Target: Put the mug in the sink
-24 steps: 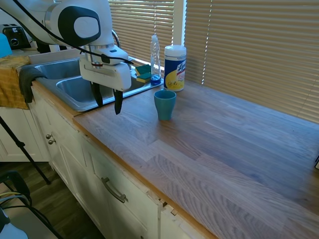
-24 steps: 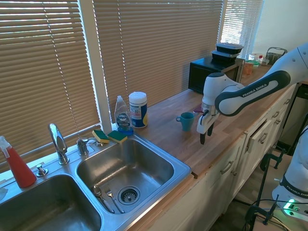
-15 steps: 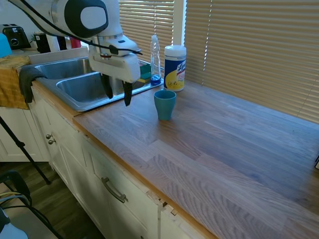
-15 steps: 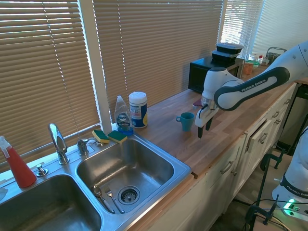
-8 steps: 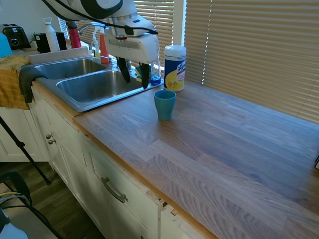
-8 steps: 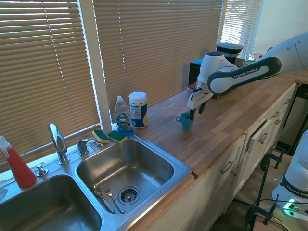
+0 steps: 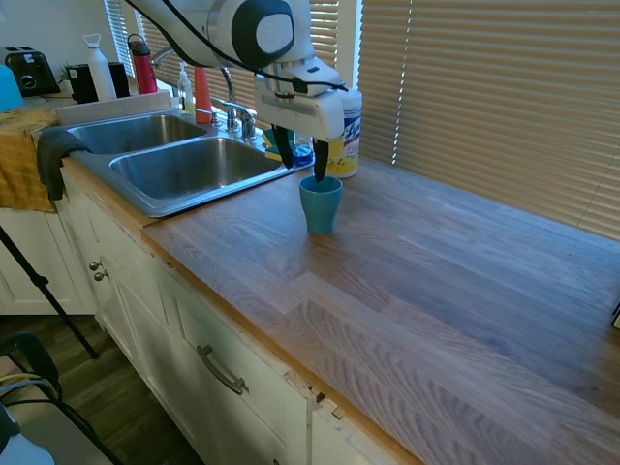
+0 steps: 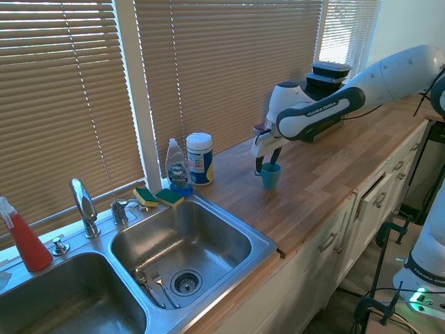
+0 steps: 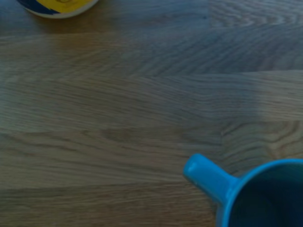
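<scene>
Gripper fingers are wide open well above the teal mug, which is standing upright on the wooden countertop.

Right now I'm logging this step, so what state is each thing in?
mug: upright on the wooden counter, empty as far as the wrist view shows, not grasped.
gripper: open, well above the mug.
sink: no water running; utensils lie by the near basin's drain.
wipes canister: upright, lid on.
dish soap bottle: upright.
</scene>
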Controlling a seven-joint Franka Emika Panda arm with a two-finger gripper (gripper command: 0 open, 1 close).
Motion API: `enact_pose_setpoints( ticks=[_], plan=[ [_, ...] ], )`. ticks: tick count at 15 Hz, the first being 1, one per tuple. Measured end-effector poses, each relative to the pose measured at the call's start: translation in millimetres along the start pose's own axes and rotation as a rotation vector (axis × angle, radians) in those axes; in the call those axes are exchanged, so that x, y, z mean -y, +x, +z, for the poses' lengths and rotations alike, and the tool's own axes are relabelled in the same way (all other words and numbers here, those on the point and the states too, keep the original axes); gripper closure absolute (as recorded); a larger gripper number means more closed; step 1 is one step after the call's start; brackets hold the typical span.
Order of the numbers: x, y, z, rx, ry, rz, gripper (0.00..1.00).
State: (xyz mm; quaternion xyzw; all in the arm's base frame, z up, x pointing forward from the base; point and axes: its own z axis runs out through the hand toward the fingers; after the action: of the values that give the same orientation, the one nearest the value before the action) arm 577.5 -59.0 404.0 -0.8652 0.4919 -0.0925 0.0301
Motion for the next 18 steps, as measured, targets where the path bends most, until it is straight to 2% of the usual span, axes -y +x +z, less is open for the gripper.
enact_pose_setpoints(
  ticks=[2,3,7,18],
  plan=[
    [1,5,21,0.015,-0.024,0.007,0.0],
    [3,5,30,0.023,-0.035,0.007,1.0],
    [7,5,58,0.043,-0.061,0.008,1.0],
    [8,2,64,0.068,-0.056,0.032,1.0]
  ],
)
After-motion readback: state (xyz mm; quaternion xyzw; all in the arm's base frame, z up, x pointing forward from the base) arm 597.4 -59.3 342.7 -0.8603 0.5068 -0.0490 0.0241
